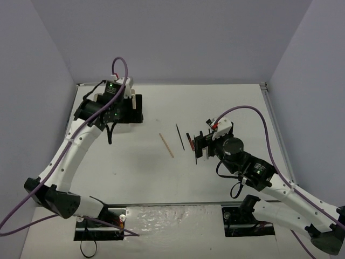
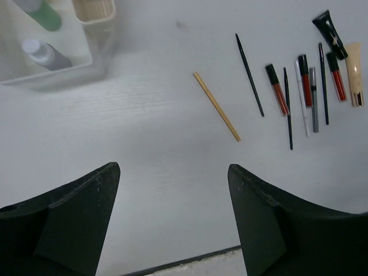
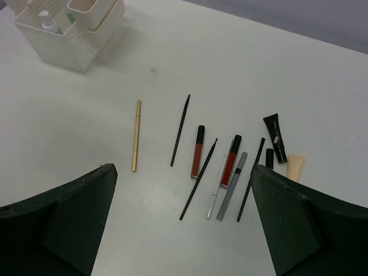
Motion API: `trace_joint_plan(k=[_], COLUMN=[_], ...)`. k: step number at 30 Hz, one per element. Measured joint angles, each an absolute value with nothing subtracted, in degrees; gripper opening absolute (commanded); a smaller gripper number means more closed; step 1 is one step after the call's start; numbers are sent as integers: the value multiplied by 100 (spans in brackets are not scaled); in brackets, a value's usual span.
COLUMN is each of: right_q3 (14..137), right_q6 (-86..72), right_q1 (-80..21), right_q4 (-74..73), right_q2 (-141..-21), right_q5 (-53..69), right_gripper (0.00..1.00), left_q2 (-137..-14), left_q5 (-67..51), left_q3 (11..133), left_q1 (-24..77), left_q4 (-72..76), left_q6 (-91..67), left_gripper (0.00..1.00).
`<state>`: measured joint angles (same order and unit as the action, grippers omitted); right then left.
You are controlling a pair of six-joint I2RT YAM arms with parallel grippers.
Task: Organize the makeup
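Box (image 3: 69, 43) has two bottles in it, cap end up: green bottle (image 2: 45, 16) and grey bottle (image 2: 45, 54); can't see an amber one. Eleven pieces lie on the counter (image 2: 144, 155), side by side with no overlap, so each looks pickable alone. Tan pencil (image 2: 217, 106) is nearest the box, then three black sticks (image 2: 249, 75), three red glosses (image 2: 277, 91), white pencil (image 2: 301, 98) and grey pencil (image 2: 313, 100) in mixed order, with black tube (image 2: 329, 34) and tan tube (image 2: 355, 72) farthest. Left fingers (image 2: 75, 218) are apart and empty near the box; right fingers (image 3: 69, 218) are apart and empty over the row, well away from the box, probably lining up a pick.

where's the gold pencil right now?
Top view: the gold pencil lies flat on the table near centre, with the thin black pencil just to its right. The white organizer box sits off to its left.
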<state>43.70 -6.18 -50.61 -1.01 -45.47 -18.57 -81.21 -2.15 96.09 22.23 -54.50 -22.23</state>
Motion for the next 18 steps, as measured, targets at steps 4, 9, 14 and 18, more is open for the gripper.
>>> trace_joint_plan(k=[4, 9, 14, 18], right_q3=[4370, 4370, 4357, 4284], right_q6=[-808, -1010, -1143, -1204], right_q1=[-5061, -5061, -5059, -5059], right_q4=[-209, -236, -334, -412], right_q2=[-4601, -4602, -4566, -4408], right_q5=[-1918, -2058, -2139, -2199], right_gripper=[98, 98, 98, 98], left_q2=[-7727, -7892, -8763, -9824], left_q5=[-53, 379, 671, 935], left_q3=[8639, 7705, 7656, 8269], left_q1=[2875, 3517, 3903, 3933], left_q4=[-5043, -4302, -3912, -3995], left_q6=[-2723, -3653, -4476, -4964], left_gripper=[72, 72, 81, 81])
